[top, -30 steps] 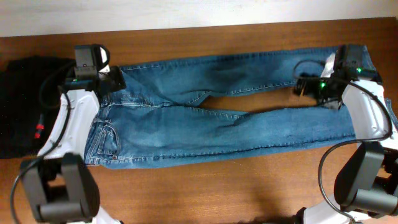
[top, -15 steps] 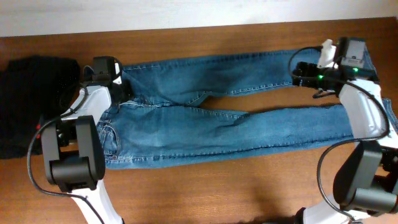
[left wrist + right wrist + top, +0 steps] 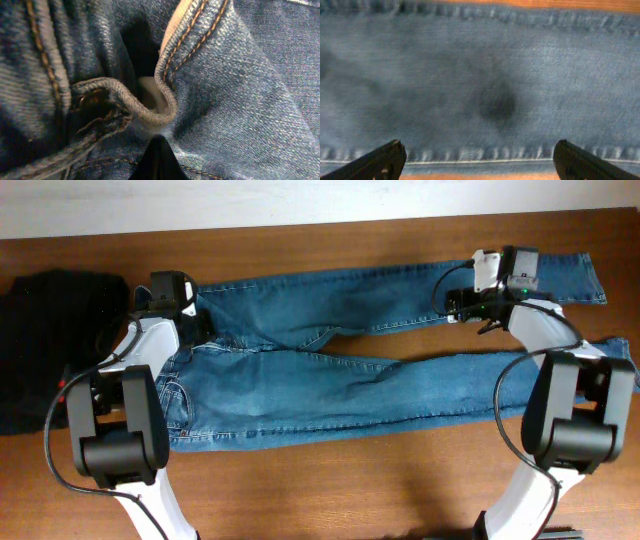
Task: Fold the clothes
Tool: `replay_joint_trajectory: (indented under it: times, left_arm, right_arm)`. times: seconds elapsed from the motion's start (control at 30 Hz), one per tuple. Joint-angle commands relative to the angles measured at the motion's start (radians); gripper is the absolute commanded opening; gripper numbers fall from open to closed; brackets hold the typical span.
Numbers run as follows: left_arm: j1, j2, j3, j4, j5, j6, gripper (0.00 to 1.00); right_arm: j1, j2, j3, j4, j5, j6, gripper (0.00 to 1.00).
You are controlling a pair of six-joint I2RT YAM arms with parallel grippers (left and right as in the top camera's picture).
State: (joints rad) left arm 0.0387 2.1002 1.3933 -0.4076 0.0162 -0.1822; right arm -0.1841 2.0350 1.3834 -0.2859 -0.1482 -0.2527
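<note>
Wooden table [image 3: 400,480] — jeans [image 3: 300,395] spread flat; left gripper [image 3: 157,162] pressed shut near waistband [image 3: 150,112] — right gripper [image 3: 480,157] wide over a leg.

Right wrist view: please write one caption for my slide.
Open right gripper above a leg of the jeans, wooden table showing along both edges.

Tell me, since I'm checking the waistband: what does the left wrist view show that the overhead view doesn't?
Only the left wrist: the waistband bunched into a raised fold with orange stitching. Only the overhead: the whole jeans laid out on the table, the black garment at the left, the right gripper above the upper leg. Both: blue denim at the waistband.
</note>
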Motion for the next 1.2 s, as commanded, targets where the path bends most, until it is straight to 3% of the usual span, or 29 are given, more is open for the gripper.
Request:
replay_joint_trajectory:
  times: [0.0,0.53,0.57,0.63,0.7,0.87,0.97,1.17]
  left_arm:
    - [0.003,0.026,-0.007,-0.034,0.006,0.013,0.01]
    - [0.003,0.026,-0.007,-0.057,-0.026,0.013,0.01]
    - [0.003,0.026,-0.007,-0.057,-0.037,0.013,0.01]
    - [0.003,0.026,-0.007,-0.057,-0.042,0.013,0.01]
    - [0.003,0.026,-0.007,-0.058,-0.042,0.013,0.0]
    - [0.003,0.026,-0.007,-0.058,-0.042,0.013,0.0]
    - [0.003,0.026,-0.007,-0.068,-0.043,0.013,0.0]
    - [0.003,0.026,-0.007,-0.084,-0.042,0.013,0.0]
  right_arm:
    - [0.0,0.008,0.012,0.053,0.033,-0.053,0.99]
    - [-0.067,0.143,0.012,0.187,0.086,-0.117,0.98]
    - [-0.077,0.145,0.012,0.188,0.084,-0.116,0.94]
    - [-0.099,0.155,0.012,0.189,0.082,-0.113,0.72]
    - [-0.121,0.164,0.012,0.19,0.081,-0.112,0.41]
    - [-0.18,0.179,0.012,0.193,0.082,-0.105,0.24]
    - [-0.216,0.179,0.012,0.193,0.082,-0.088,0.08]
    - [-0.296,0.179,0.012,0.189,0.081,-0.072,0.05]
